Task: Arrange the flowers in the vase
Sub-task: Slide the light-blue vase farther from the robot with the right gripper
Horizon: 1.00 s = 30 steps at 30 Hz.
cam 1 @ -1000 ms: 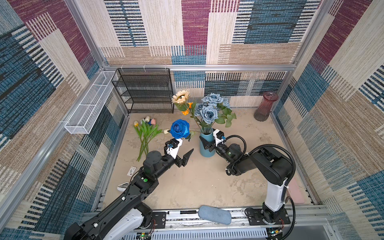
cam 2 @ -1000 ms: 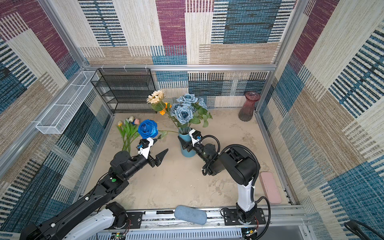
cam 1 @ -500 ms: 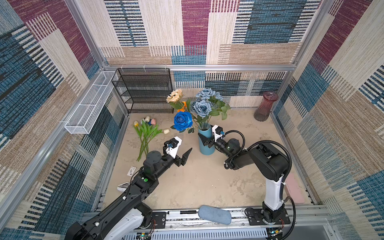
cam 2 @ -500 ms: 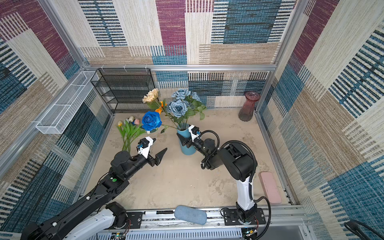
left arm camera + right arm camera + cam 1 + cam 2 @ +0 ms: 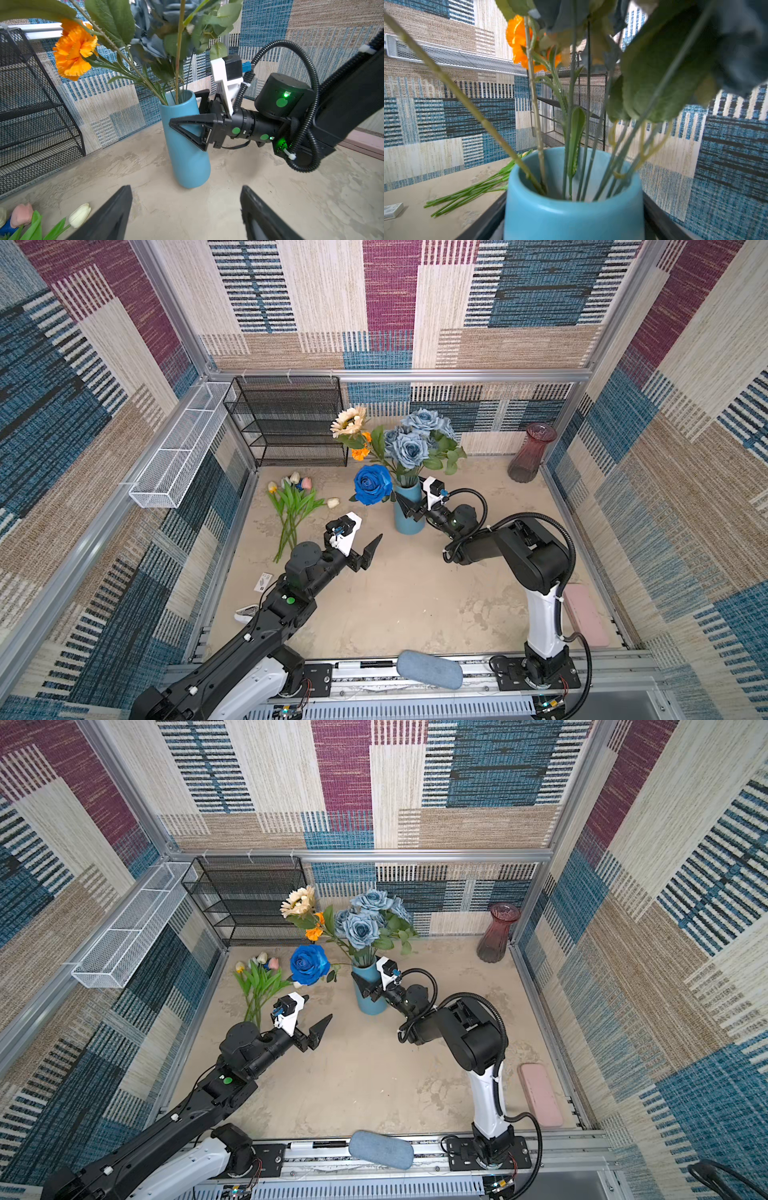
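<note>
Two arms are shown over a sand-coloured table [image 5: 415,593]. The right gripper [image 5: 184,109] is clamped around the upper body of the blue vase [image 5: 409,524], with one jaw pressed to each side. In the left wrist view the vase is seen tilted. The left gripper [image 5: 318,1006] is held above the table with its jaws spread wide and nothing between them, near the vase but apart from it.

Four kinds of flower are set in the vase: the dusty-blue roses [image 5: 411,448], the cream sunflower [image 5: 349,420], the orange marigold [image 5: 360,452] and the deep-blue rose [image 5: 372,486]. The stem of the deep-blue rose leans far out toward the left arm's side.

The tulips [image 5: 293,499], with white, pink, yellow and blue heads, are laid in a bundle on the table near the left wall, well apart from the vase.

A dark red glass vase [image 5: 530,452] is stood in the far right corner. A black wire rack [image 5: 291,423] is placed against the back wall, and a white mesh basket [image 5: 178,448] is hung on the left wall.
</note>
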{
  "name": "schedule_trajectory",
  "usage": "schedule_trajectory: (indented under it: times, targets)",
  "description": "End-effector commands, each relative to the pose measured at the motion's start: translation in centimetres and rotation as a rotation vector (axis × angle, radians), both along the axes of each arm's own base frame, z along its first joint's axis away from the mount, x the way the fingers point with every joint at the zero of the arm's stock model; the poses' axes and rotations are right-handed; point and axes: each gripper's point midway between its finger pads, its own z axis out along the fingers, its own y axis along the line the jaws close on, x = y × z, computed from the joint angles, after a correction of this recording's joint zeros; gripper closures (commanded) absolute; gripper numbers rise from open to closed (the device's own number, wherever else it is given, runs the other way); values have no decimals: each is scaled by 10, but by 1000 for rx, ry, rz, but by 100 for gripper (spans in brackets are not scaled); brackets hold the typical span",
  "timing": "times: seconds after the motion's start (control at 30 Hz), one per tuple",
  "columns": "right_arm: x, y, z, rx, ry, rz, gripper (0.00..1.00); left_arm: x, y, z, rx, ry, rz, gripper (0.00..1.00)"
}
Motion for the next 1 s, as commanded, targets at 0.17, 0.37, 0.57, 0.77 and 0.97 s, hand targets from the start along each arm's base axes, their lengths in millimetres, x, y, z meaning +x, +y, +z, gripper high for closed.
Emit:
schedule_trajectory:
  times: [0.17,0.37,0.57,0.77,0.97]
  targets:
    - [18,-14,80,208,-307,-8,97,4,4,5,10,-45,27,15]
    - [72,-4,78,209,-321,-42,97,8,9,-1,21,-33,52,15]
    - [130,11,61,174,-280,-49,96,10,12,-8,21,-16,64,15]
    - [165,27,38,128,-240,-45,96,11,14,-11,19,-10,72,15]
    - [189,31,21,123,-229,-39,96,13,12,-9,19,-17,65,15]
